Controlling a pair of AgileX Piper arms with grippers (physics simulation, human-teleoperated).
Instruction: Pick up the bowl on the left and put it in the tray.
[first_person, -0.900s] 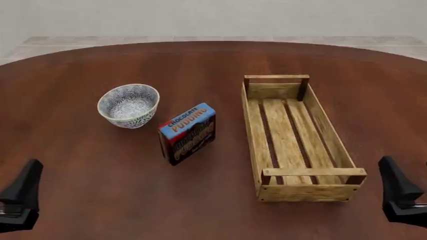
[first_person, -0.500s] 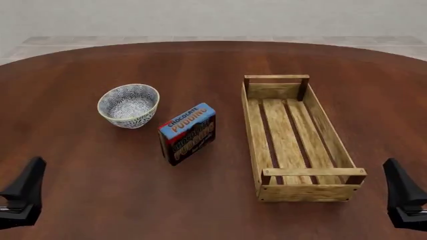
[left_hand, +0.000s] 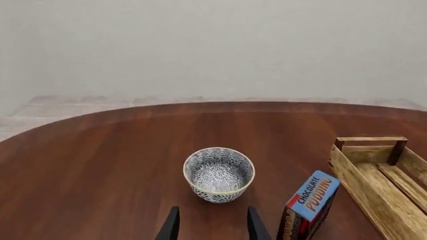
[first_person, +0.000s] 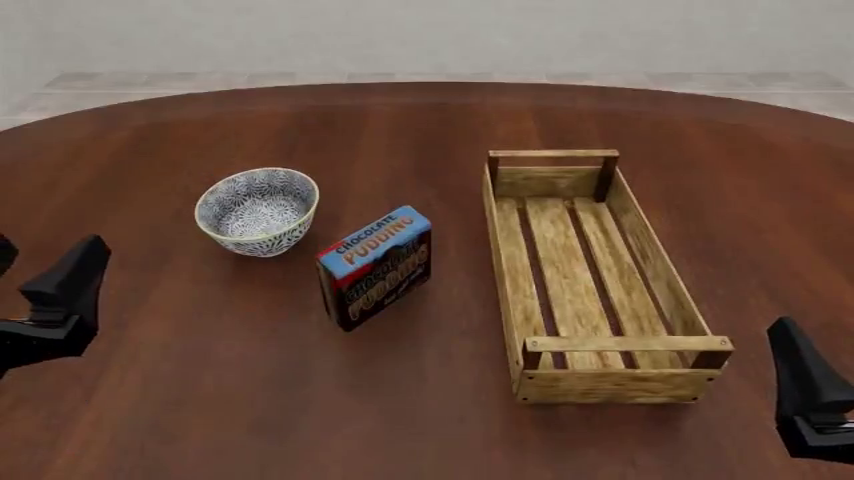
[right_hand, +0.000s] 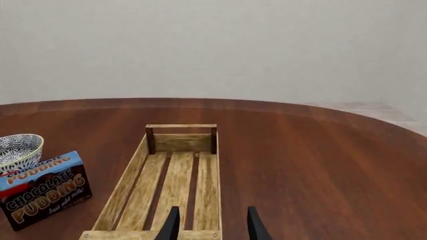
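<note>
The bowl (first_person: 258, 210) sits upright on the left side of the round brown table (first_person: 400, 130), its patterned inside bare; nothing touches it. Just to its right and a little nearer stands the pudding box (first_person: 375, 266), upright and turned at an angle, close to the bowl but apart from it. Further right lies the wooden tray (first_person: 593, 275), its long side running from near to far, a crossbar handle at each end, nothing lying on its slats; it is well apart from the bowl, with the box between them.

The left gripper (left_hand: 212, 227) hangs at the near left of the table, short of the bowl and holding nothing; its two fingers (left_hand: 171, 226) stand spread, and the bowl shows beyond the gap between them. The right gripper (right_hand: 211, 225) hangs at the near right corner, just short of the near end of the tray; its fingers (right_hand: 252, 223) are likewise apart and hold nothing.
</note>
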